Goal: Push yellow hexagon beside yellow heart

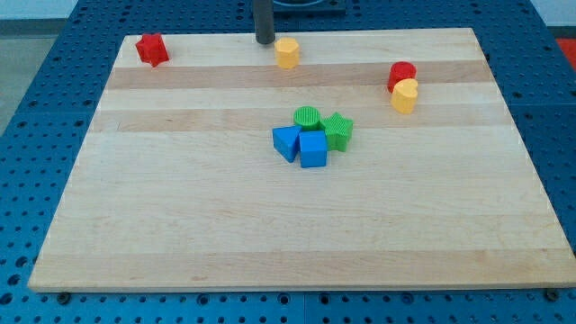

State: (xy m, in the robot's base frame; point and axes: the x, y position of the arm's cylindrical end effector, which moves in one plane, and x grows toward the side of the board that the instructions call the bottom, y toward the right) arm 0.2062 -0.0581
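Note:
The yellow hexagon (287, 52) sits near the view's top edge of the wooden board, a little left of centre. The yellow heart (405, 95) lies toward the view's upper right, touching a red round block (401, 75) just above it. My tip (265, 40) is at the view's top, just left of the yellow hexagon and slightly above it, with a small gap between them.
A red star (151, 49) is at the view's upper left corner. A cluster in the middle holds a green cylinder (307, 118), a green star (338, 131), a blue triangular block (286, 142) and a blue cube (313, 149). The board's top edge (378, 31) is close behind the hexagon.

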